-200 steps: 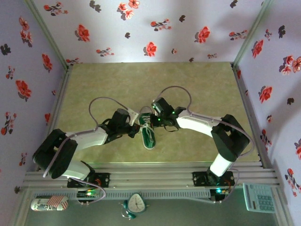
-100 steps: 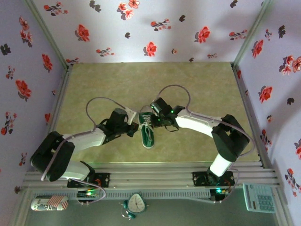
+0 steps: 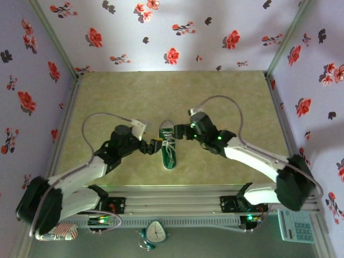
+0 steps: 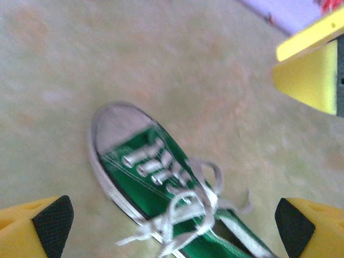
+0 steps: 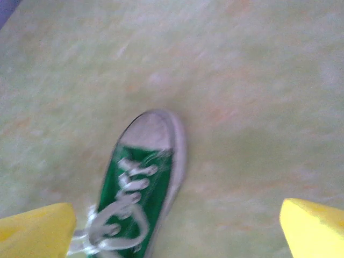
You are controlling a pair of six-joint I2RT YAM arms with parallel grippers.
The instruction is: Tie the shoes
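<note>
The shoe (image 3: 168, 146), a small dark green sneaker with a white toe cap, lies on the mat with its toe pointing away from the arm bases. Its white laces (image 4: 196, 196) lie in loose loops over the tongue, with ends trailing off both sides. My left gripper (image 3: 152, 146) hovers just left of the shoe, open, with nothing between its yellow fingers (image 4: 40, 226). My right gripper (image 3: 183, 132) hovers just right of the toe, also open and empty. In the left wrist view the shoe (image 4: 156, 180) sits between the jaws; in the right wrist view the shoe (image 5: 141, 177) lies toward the left finger (image 5: 37, 231).
Flowered walls (image 3: 32, 80) close in the olive mat (image 3: 226, 97) on three sides. A metal rail (image 3: 172, 201) runs along the near edge. Below it sit a can (image 3: 56, 233), a small clock (image 3: 156, 232) and a calculator (image 3: 294, 226).
Both grippers were shut over the laces on the shoe; now they stand open and have drawn apart, the left to the left, the right to the right.
</note>
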